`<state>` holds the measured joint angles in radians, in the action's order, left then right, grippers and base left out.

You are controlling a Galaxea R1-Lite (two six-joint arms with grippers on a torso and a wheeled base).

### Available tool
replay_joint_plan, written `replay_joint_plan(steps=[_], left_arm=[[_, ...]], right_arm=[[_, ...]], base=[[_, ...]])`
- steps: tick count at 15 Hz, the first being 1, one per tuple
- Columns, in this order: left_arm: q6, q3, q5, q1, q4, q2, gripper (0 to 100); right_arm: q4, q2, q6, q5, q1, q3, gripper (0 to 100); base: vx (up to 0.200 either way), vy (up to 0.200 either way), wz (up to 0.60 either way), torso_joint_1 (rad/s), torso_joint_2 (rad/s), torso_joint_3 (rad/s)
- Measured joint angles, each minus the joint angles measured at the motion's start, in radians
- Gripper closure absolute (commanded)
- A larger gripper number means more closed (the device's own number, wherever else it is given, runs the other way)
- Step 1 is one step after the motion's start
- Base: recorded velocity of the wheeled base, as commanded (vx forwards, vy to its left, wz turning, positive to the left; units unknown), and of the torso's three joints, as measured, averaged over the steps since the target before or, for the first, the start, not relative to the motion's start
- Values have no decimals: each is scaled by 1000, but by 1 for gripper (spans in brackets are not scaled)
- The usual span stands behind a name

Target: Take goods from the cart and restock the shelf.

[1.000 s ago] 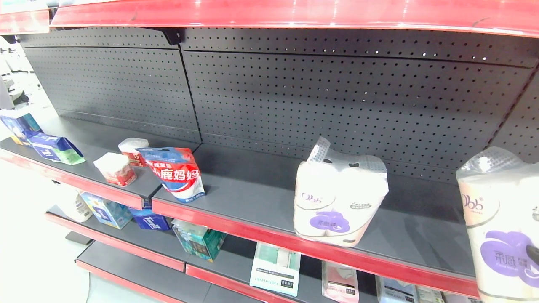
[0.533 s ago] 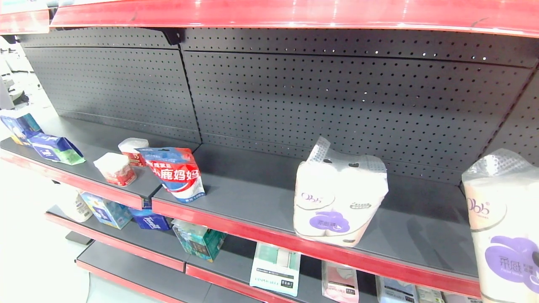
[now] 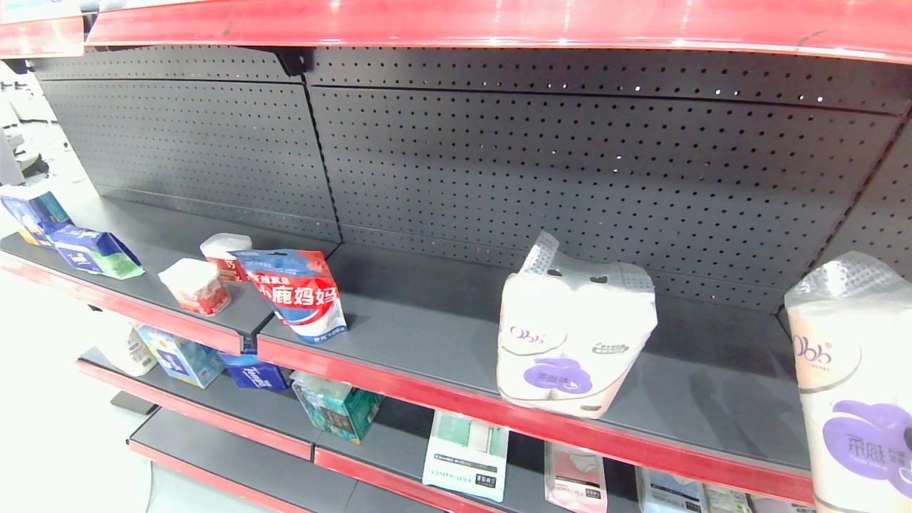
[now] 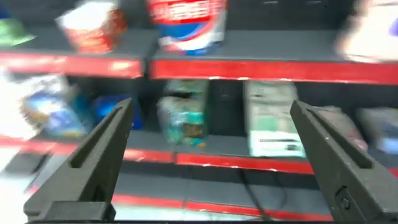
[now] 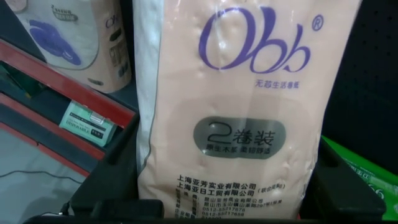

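Peach-wrapped roll pack (image 5: 242,106) stands upright inside the right gripper (image 5: 227,190), clamped from both sides.

A shop, judging by tiered dark metal shelves (image 3: 442,320) with red front strips (image 3: 399,381), perforated back panels (image 3: 570,164) and packaged goods set out in rows: toilet-roll packs (image 3: 573,342), a printed pouch (image 3: 299,292), small boxes (image 3: 182,356).

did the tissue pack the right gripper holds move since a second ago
Yes. The held pack has shifted slightly right, away from the shelved pack, which stayed put.
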<state>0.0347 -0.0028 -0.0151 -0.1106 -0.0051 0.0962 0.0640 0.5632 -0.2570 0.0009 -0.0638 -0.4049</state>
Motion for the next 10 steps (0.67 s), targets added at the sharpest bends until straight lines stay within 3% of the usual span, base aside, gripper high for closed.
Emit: replay_joint_plan(steps=[1, 2, 10], left_arm=[[-30, 0, 18, 0, 1, 0, 0], [-34, 2, 21, 0, 4, 0, 0], [-36, 3, 23, 0, 3, 1, 0]], right_arm=[[0, -1, 0, -1, 0, 0, 100], [1, -4, 1, -1, 0, 0, 100], [0, -16, 1, 1, 1, 30, 100]], base=[[0, 0, 0, 0, 0, 0], [0, 0, 0, 0, 0, 0], [0, 0, 0, 0, 0, 0]])
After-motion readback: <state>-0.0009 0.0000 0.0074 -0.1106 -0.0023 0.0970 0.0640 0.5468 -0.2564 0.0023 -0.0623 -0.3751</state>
